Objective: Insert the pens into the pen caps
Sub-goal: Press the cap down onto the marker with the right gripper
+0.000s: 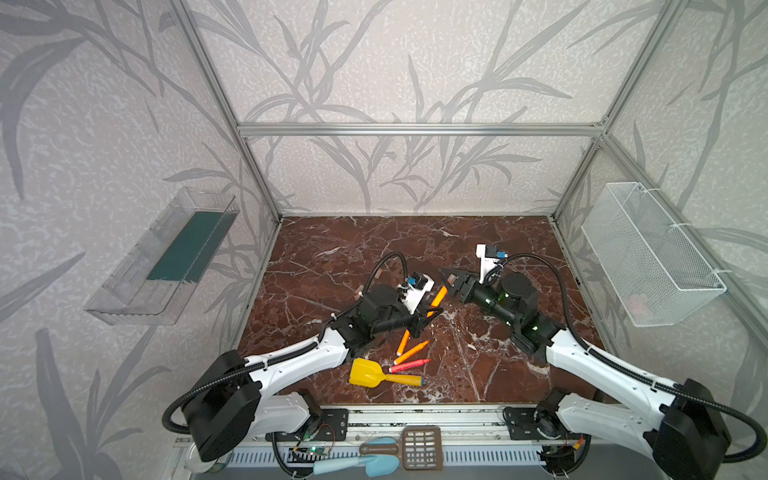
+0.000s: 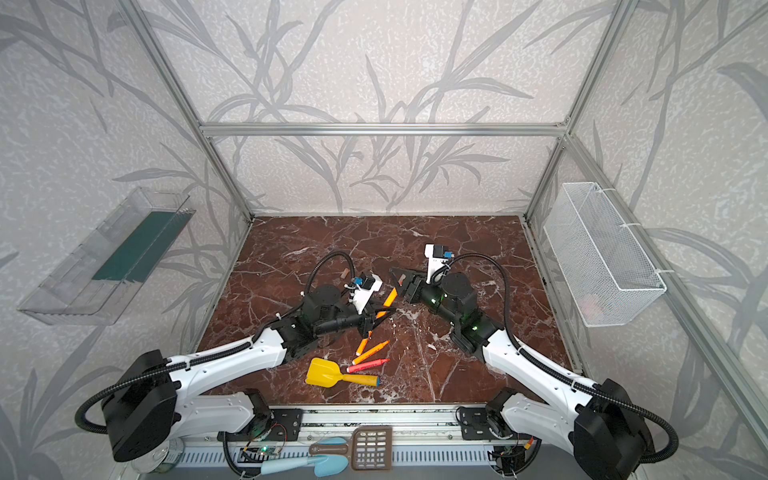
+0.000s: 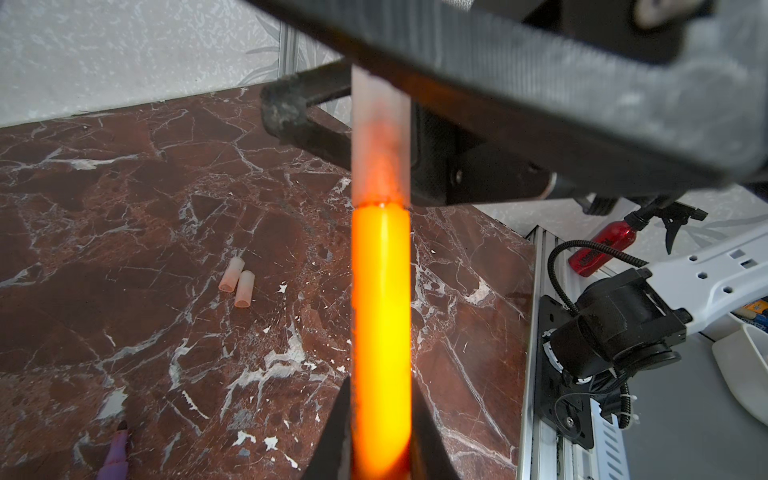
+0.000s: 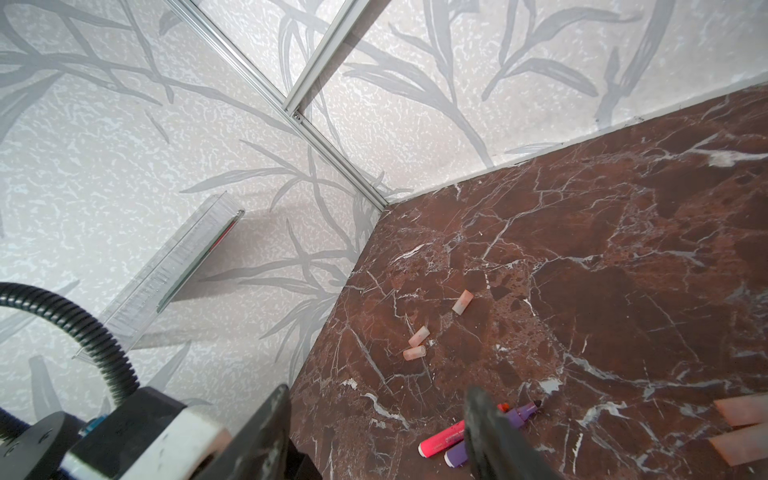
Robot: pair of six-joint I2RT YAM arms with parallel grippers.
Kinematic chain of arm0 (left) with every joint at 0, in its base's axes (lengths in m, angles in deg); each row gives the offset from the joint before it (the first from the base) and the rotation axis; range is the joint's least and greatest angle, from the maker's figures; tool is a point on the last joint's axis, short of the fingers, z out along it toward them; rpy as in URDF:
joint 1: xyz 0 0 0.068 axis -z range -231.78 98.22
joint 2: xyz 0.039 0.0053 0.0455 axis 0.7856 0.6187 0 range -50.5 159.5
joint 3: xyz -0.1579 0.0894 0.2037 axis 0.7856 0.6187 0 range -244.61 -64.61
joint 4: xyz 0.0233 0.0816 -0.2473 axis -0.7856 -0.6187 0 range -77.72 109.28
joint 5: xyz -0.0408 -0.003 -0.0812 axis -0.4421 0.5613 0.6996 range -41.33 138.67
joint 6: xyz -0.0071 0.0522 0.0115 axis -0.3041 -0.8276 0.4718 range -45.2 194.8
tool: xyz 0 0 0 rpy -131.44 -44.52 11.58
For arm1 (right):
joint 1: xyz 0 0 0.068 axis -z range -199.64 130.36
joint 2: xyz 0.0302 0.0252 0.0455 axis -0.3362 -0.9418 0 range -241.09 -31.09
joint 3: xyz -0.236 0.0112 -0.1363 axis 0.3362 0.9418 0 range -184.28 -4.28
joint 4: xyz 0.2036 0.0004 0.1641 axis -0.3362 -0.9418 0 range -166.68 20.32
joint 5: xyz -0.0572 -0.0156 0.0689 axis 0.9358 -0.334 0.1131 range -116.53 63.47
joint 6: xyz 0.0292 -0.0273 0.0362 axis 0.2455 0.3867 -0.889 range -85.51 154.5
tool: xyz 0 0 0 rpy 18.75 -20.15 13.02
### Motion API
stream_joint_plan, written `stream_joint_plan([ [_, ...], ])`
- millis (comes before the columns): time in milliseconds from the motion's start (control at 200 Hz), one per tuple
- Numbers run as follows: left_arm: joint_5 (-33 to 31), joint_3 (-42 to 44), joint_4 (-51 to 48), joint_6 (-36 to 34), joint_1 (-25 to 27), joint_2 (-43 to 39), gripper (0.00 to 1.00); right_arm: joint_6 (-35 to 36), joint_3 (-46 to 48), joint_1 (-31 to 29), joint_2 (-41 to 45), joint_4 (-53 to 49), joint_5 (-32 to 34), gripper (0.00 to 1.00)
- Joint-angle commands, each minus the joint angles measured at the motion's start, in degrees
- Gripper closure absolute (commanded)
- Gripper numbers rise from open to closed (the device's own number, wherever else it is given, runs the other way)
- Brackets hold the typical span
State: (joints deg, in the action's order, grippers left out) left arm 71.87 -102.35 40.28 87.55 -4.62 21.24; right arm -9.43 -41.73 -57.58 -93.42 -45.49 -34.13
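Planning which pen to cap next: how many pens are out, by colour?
Orange pens: 3, counting the held pen
Pink-red pens: 2
Purple pen: 1
Total: 6

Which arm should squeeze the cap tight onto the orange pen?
Probably right. The right tool is by the cap with jaws apart; the left tool is busy, shut on the orange pen.

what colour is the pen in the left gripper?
The pen is orange, tip in a pale translucent cap; best in the left wrist view.
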Motion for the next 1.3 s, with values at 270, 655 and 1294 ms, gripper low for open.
stream_joint_plan([
  [270,-0.42,0.13,0.27,-1.86,0.24,-0.35,1.0,-0.64,-1.86,-0.21,-0.78,0.86,-1.26,0.84],
  [655,-2.65,-5.88,0.32,-2.13,-0.71,2.56,1.0,-0.04,1.13,-1.53,-2.86,3.52,-3.74,1.0],
  [1294,-4.03,-16.9,0.1,-2.19,-12.07,0.25,1.0,-1.78,7.73,-16.08,-2.38,7.61,0.29,1.0],
])
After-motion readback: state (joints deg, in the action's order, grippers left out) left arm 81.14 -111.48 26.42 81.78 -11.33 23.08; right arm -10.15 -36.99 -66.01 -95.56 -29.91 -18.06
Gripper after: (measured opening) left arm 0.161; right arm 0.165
